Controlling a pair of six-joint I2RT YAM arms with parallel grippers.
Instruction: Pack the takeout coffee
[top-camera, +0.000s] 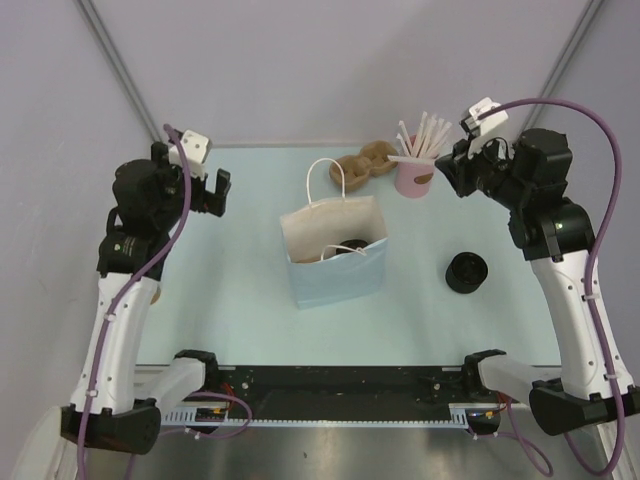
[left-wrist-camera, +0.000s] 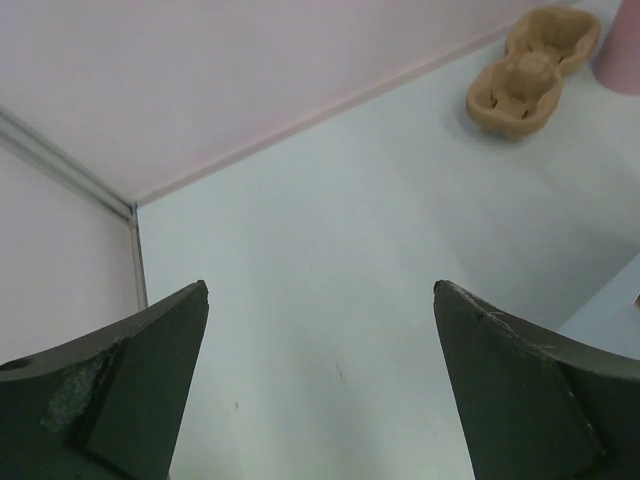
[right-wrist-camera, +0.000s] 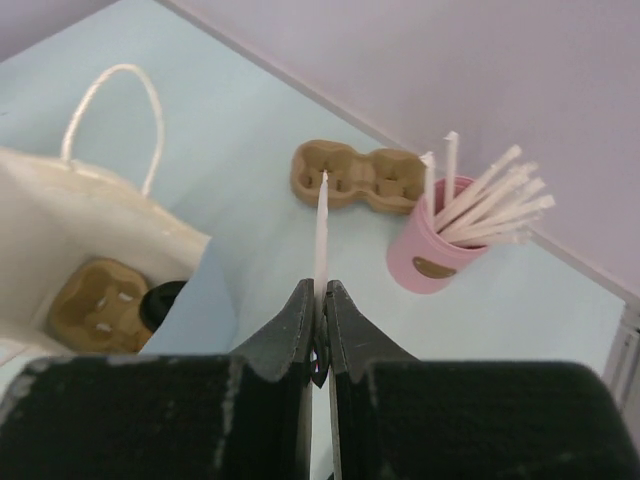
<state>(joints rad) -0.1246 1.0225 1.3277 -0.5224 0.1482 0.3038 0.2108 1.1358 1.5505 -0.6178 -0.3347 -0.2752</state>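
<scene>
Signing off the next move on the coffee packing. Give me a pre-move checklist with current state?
1. Straw grip: right gripper shut on the white straw: ok.
2. Spare arm: left gripper open, holding nothing: ok.
3. Target: paper bag upright, mouth open: ok.
4. Contents: coffee cup in the bag, in the cardboard tray: ok.
5. Cup's black lid fully seated: cannot tell, only part of it shows.
6. Way in: bag handle arches above the mouth; clear of the straw's path: cannot tell.
</scene>
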